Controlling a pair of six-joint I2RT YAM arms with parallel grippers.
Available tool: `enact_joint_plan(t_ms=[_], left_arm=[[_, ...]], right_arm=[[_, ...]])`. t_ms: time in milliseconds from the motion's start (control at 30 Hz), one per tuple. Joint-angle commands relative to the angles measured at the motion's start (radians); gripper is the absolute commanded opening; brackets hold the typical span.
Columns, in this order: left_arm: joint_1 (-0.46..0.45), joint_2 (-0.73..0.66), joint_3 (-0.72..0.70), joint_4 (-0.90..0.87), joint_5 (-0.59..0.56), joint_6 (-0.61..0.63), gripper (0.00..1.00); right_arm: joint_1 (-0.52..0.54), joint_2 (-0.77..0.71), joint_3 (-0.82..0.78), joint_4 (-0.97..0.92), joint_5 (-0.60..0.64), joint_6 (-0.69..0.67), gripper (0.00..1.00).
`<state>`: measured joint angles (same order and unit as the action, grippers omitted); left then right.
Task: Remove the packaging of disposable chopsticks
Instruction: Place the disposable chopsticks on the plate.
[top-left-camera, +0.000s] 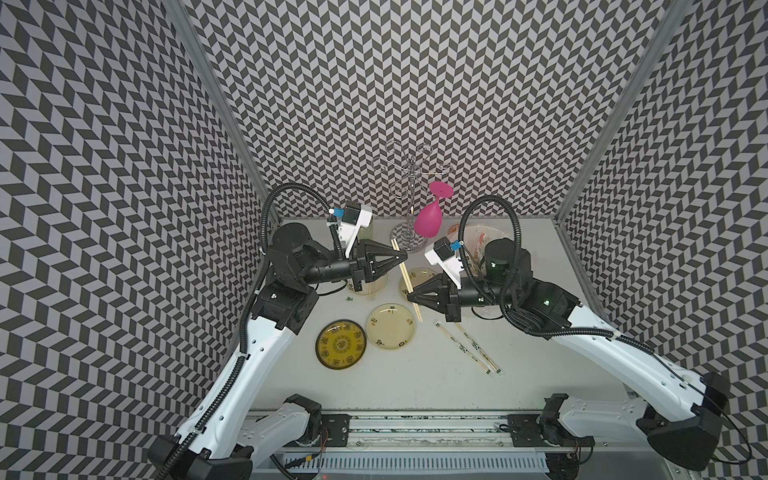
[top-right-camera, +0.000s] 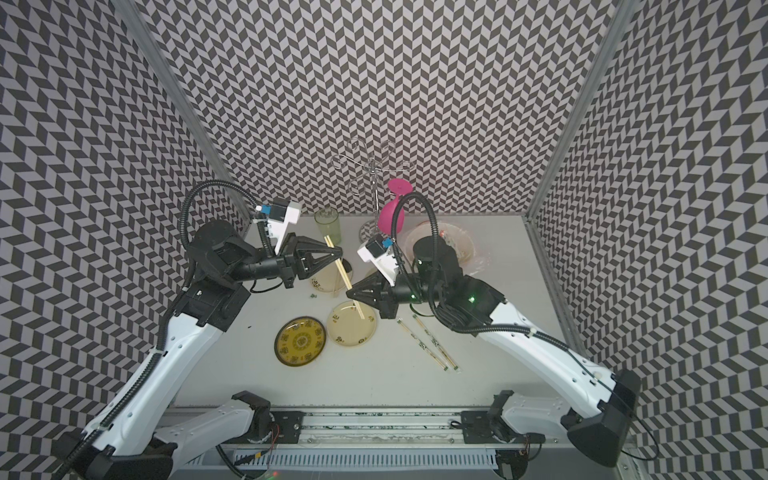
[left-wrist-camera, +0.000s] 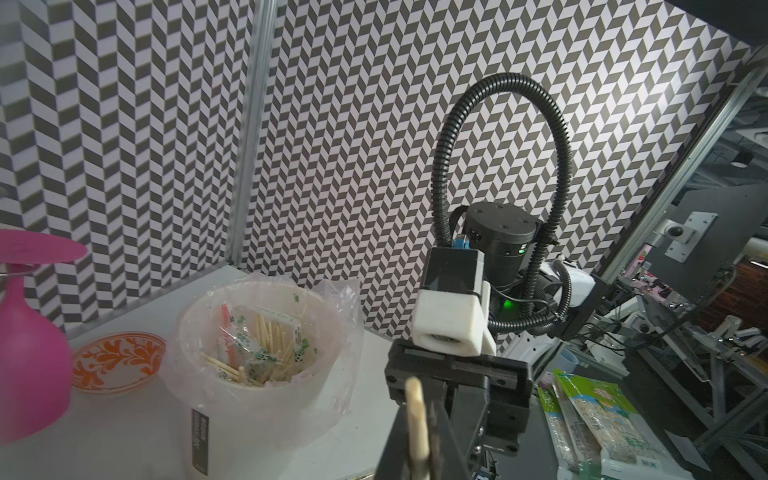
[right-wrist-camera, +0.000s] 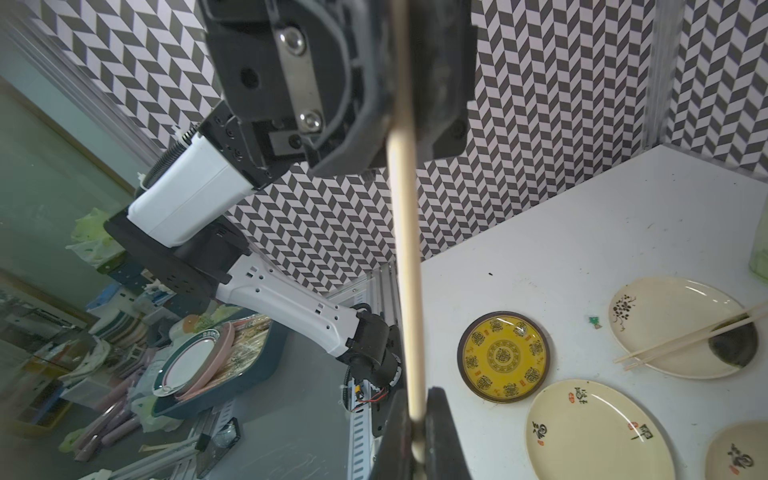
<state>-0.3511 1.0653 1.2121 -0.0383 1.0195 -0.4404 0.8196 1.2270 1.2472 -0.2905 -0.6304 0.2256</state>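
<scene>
Chopsticks (top-left-camera: 405, 275), bare, hung tilted above the plates (top-left-camera: 390, 328); the right gripper (top-left-camera: 409, 298) clamped their lower part, the left gripper (top-left-camera: 404, 257) straddled the upper end, grip unclear. Two wrapped pairs (top-left-camera: 467, 347) lay nearby.

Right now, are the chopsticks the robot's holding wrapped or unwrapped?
Unwrapped: the chopsticks show bare pale wood, no printed sleeve, unlike the wrapped pairs nearby.

left arm (top-left-camera: 266, 353), right arm (top-left-camera: 623, 357): clad in white shells, jointed in black | hose (left-wrist-camera: 505, 79): ribbed, black, looped | left pincer (top-left-camera: 404, 255), right pincer (top-left-camera: 410, 298): black triangular trusses | wrist camera (left-wrist-camera: 446, 320): white-housed
</scene>
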Motion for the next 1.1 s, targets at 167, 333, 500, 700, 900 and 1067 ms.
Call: enact_joint_plan(t_ms=[167,333,500,700,900,1067], left_arm=[[0.071,0.044,-0.019,-0.193,-0.604,0.168,0.48],[0.08,0.204,-0.066,-0.179,-0.61,0.171,0.36],[0.083,0.382,-0.083,-0.125,-0.572,0.108,0.26],[0.08,0.566,-0.132,0.039,-0.419,-0.055,0.18],[0.071,0.677,-0.134,0.071,-0.338,-0.123,0.13],[0.041,0.68,-0.173,0.094,-0.396,-0.133,0.13]], right_arm=[[-0.014,0.118,-0.002,-0.076,0.383,0.274,0.0],[-0.016,0.307,0.11,-0.217,0.494,0.285,0.0],[-0.026,0.524,0.274,-0.377,0.586,0.298,0.0],[-0.033,0.764,0.489,-0.556,0.611,0.341,0.0],[-0.036,0.836,0.532,-0.612,0.667,0.36,0.0],[-0.049,0.892,0.559,-0.683,0.711,0.36,0.0]])
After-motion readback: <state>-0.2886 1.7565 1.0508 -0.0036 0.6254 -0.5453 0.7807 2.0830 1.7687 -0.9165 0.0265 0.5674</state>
